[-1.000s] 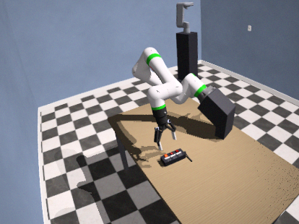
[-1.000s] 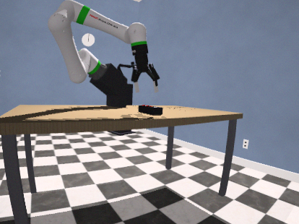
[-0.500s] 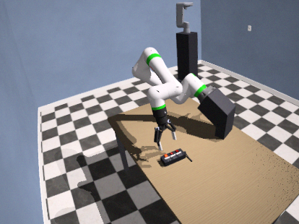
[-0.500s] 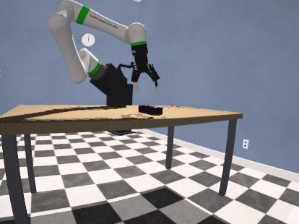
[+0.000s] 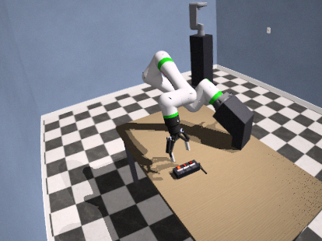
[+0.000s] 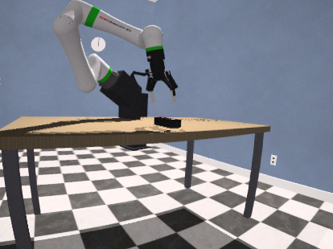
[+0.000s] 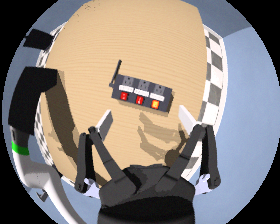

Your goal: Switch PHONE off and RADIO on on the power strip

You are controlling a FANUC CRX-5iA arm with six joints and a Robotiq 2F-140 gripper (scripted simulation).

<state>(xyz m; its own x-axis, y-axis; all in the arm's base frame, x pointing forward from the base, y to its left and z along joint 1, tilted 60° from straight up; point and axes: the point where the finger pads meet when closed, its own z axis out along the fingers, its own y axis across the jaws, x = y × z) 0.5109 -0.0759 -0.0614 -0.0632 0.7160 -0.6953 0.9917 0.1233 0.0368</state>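
A black power strip [image 5: 187, 169] lies flat on the wooden table, its switch side up, with a short cable stub at one end. It shows three rocker switches in a row in the wrist view [image 7: 141, 97], two red and one more orange; the labels are too small to read. In the exterior view the power strip [image 6: 167, 121] sits near the table's middle. My gripper [image 5: 180, 151] hangs above the table, a little to the left of the strip and well clear of it. Its fingers are wide open and empty [image 7: 145, 120] [image 6: 163, 100].
The robot's dark base block [image 5: 234, 120] stands on the table behind the strip. A black pillar with a grey robot arm on it stands on the floor beyond the table. The table's near left edge [image 5: 155, 181] is close to the strip.
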